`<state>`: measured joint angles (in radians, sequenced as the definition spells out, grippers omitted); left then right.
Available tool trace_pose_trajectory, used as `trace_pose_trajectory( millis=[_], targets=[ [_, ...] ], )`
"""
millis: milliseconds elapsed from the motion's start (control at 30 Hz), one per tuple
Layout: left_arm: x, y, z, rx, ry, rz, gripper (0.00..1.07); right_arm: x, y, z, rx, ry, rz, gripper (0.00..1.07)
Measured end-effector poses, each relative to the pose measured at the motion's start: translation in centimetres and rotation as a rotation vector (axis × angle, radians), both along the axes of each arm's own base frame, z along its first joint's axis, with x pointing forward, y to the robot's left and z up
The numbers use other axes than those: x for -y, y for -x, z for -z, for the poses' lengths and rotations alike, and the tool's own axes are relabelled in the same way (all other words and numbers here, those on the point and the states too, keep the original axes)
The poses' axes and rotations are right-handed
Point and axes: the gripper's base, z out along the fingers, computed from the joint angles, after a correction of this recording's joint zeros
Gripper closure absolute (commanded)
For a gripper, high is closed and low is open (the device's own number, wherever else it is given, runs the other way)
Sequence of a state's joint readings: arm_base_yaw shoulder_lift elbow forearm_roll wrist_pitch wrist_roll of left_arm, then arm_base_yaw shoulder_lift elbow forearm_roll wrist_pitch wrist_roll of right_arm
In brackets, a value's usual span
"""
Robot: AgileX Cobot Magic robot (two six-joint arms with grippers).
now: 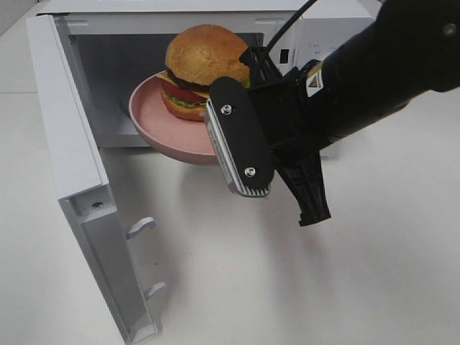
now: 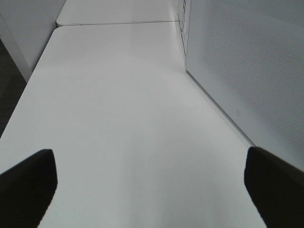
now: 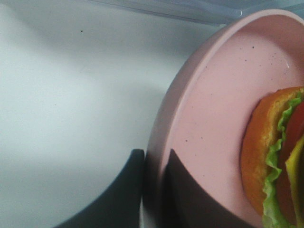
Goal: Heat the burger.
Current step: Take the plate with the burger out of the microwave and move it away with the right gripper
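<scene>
Exterior high view: one white box-shaped microwave oven (image 1: 323,29) stands on the white surface (image 1: 287,287), its single door (image 1: 79,180) swung wide open. One small round burger (image 1: 205,68) with a brown domed bun, green lettuce and red layers sits on one flat round pink plate (image 1: 151,118), which is tilted and held in front of the oven's opening, outside the cavity. The right gripper (image 3: 153,190), black, is clamped on the plate's rim, one finger on each side of it. The left gripper (image 2: 152,185) hangs over bare surface beside the oven's perforated side wall (image 2: 247,71), its two fingers spread wide apart, holding nothing.
</scene>
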<state>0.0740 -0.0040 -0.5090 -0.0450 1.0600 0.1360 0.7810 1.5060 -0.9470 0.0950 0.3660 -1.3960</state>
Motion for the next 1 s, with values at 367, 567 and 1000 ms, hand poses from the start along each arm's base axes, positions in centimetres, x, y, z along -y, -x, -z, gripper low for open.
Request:
trace_pose_trajectory(
  millis=[367,567,1000],
  targets=[
    [0.0,0.0,0.0,0.000,0.000,0.000,0.02,3.1,3.0,-0.7,0.032,-0.019,0.006,1.07],
    [0.0,0.0,0.0,0.000,0.000,0.000,0.02,5.1,4.8,-1.2,0.047,-0.049,0.041,1.06],
    [0.0,0.0,0.0,0.000,0.000,0.000,0.02,8.0,7.1,-1.5,0.014,-0.034,0.145,1.06]
  ],
)
